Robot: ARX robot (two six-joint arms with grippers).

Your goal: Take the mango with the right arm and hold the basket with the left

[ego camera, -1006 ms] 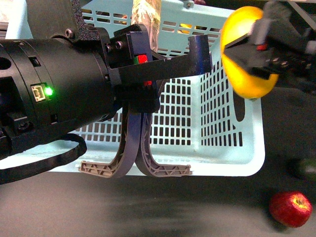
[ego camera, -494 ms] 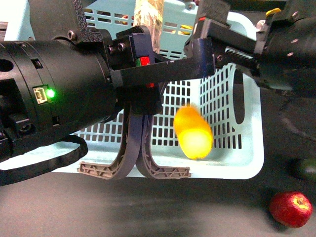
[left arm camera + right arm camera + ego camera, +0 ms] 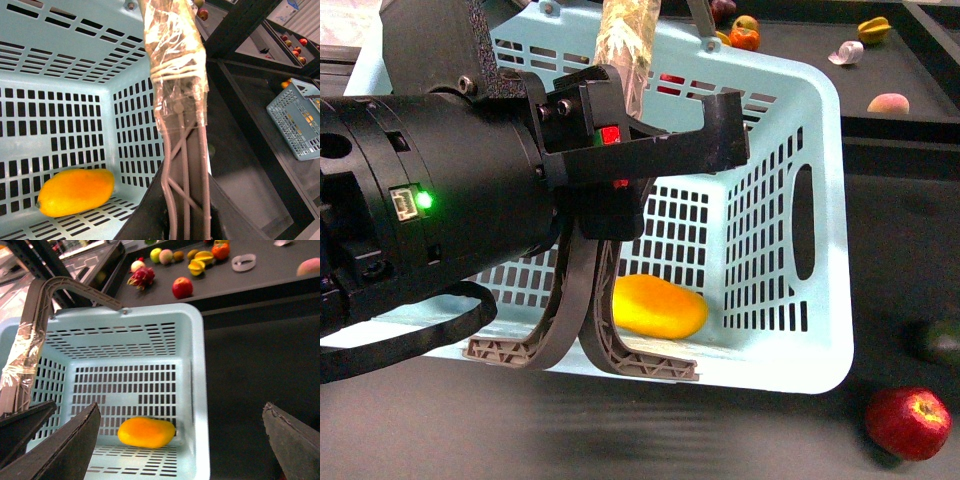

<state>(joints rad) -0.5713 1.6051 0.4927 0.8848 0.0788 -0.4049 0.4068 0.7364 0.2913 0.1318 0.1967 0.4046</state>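
The yellow-orange mango (image 3: 655,305) lies on its side on the floor of the light turquoise basket (image 3: 820,210), near the front wall. It also shows in the left wrist view as the mango (image 3: 75,191) and in the right wrist view as the mango (image 3: 146,432). My left gripper (image 3: 715,135) is shut on the basket's two grey-brown handles (image 3: 582,330), below their tape-wrapped part (image 3: 175,65). My right gripper (image 3: 182,440) is open and empty, high above the basket's rim (image 3: 197,390), and it is out of the front view.
A red apple (image 3: 908,422) and a dark green fruit (image 3: 940,340) lie on the dark surface right of the basket. The shelf behind holds several fruits, among them a peach (image 3: 888,102) and a dragon fruit (image 3: 141,277). A second turquoise basket (image 3: 300,120) stands further off.
The right gripper held the mango over the basket's right side, then let go. The mango fell and now rests inside. The right arm has left the front view.
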